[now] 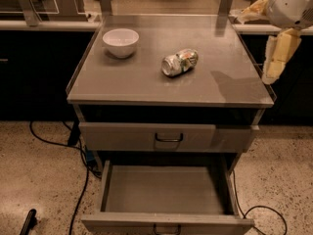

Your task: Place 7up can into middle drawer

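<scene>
Grey counter (146, 82): tool (275, 58) at its 3 o'clock edge, touching nothing; open/closed can't tell. Can (180, 62) lies sideways mid-counter, axis 2–8 o'clock. Drawer (166, 192) open, 6 o'clock.

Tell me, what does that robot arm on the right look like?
The arm shows as a smooth, rounded white shell at the upper right edge. Beneath it, beside the right rim of the cabinet top, is the tool: a pale cream-yellow, elongated, tapering piece. No cables are visible on either.
</scene>
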Robot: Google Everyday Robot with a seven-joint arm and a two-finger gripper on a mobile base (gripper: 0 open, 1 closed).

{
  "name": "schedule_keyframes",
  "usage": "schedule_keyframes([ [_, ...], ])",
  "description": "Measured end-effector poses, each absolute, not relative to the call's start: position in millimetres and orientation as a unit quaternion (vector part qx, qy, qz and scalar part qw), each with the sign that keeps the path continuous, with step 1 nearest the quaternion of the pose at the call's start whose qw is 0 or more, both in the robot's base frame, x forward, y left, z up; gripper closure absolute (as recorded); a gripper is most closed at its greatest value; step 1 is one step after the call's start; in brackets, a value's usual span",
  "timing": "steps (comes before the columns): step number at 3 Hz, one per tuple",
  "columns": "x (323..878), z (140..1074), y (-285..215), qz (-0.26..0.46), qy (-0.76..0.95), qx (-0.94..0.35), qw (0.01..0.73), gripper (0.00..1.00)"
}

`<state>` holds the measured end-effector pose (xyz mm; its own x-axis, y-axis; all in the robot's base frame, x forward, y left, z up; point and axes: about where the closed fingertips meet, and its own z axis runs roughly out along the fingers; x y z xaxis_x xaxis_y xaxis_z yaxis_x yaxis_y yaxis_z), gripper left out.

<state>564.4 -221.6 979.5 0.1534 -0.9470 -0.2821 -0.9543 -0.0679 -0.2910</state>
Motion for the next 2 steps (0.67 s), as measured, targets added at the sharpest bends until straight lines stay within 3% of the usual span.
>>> schedule_keyframes([
  [2,600.5,965.3,-205.9,0.018,0.639,-0.736,0.225,0.00],
])
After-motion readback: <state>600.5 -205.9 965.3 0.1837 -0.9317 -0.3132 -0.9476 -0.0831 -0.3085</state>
